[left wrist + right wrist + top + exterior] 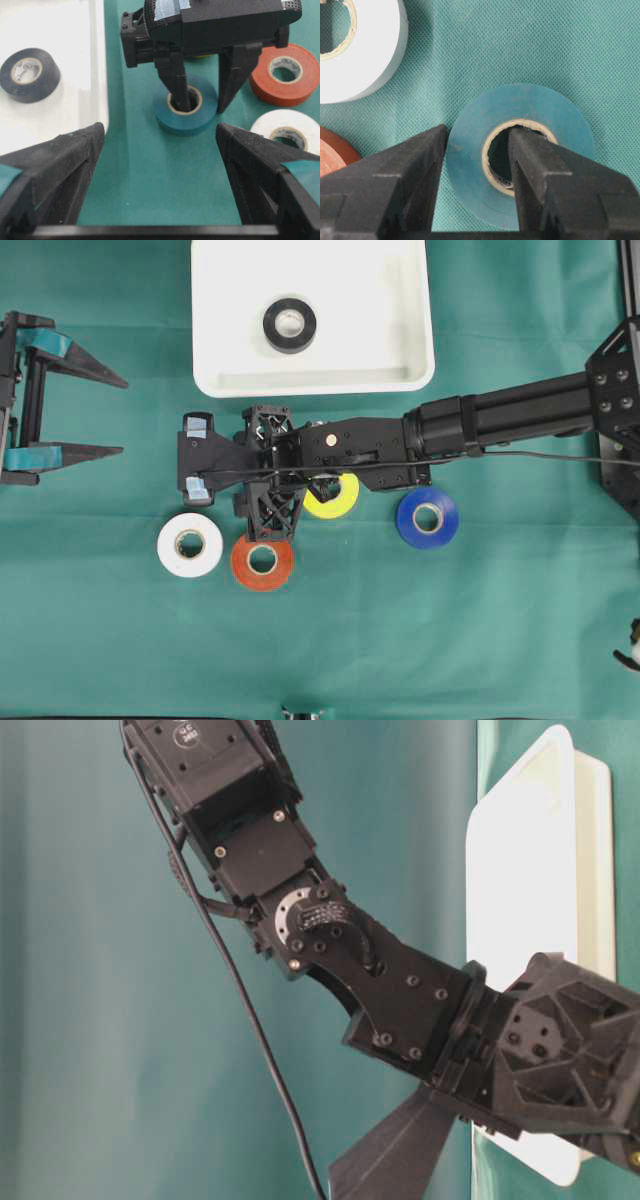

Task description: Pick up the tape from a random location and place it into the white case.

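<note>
Below white case (410,360): right end effector (202,102) pinching teal tape (172,122) (wall).

Black screw-studded arm (400,990), black cable (250,1020), teal-taped left pincer (110,415) fingers

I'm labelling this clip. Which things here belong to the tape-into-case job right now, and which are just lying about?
In the job:
- teal tape roll, one finger of the right pincer in its core, one outside
- white case

Lying about:
- black roll, already in the case
- white roll
- orange roll
- yellow roll
- blue roll
- left pincer, open, apart
</note>
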Controlling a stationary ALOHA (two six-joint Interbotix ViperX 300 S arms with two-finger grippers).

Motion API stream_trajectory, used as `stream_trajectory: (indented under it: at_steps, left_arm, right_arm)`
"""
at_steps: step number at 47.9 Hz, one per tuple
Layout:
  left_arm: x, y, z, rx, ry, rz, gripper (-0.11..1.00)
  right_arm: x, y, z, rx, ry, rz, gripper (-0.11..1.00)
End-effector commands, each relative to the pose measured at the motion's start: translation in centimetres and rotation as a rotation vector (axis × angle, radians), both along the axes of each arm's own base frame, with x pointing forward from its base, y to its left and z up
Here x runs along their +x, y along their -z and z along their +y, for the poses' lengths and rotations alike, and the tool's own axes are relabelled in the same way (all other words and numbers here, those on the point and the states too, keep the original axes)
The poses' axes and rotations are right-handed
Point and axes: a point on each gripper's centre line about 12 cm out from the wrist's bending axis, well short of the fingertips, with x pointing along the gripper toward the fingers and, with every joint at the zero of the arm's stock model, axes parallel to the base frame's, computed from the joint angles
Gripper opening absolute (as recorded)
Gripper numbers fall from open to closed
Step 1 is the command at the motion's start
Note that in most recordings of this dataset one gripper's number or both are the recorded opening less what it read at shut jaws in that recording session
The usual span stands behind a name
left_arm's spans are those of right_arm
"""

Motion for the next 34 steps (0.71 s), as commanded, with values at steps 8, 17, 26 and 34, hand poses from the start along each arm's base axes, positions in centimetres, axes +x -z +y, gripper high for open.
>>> stream_trajectory:
  at_steps: [8, 17, 26, 34]
  left_arm:
    - [0.2, -0.4, 0.0, -0.003, 0.001, -0.012, 0.98]
    - [0.2, -0.4, 0.0, -0.003, 0.001, -0.011, 0.98]
    - [0.2, -0.4, 0.0, -0.003, 0.001, -0.011, 0.98]
    - [0.2, -0.4, 0.0, -0.003, 0.001, -0.012, 0.98]
  right_arm:
    - [0.2, -0.8, -0.1, 0.002, 0.003, -0.017, 0.41]
    - [0.2, -0.8, 0.0, 0.002, 0.001, -0.018, 0.39]
    - [0.2, -1.1, 0.0, 0.002, 0.001, -0.021, 0.39]
    - [0.1, -2.5, -0.1, 0.002, 0.002, -0.035, 0.39]
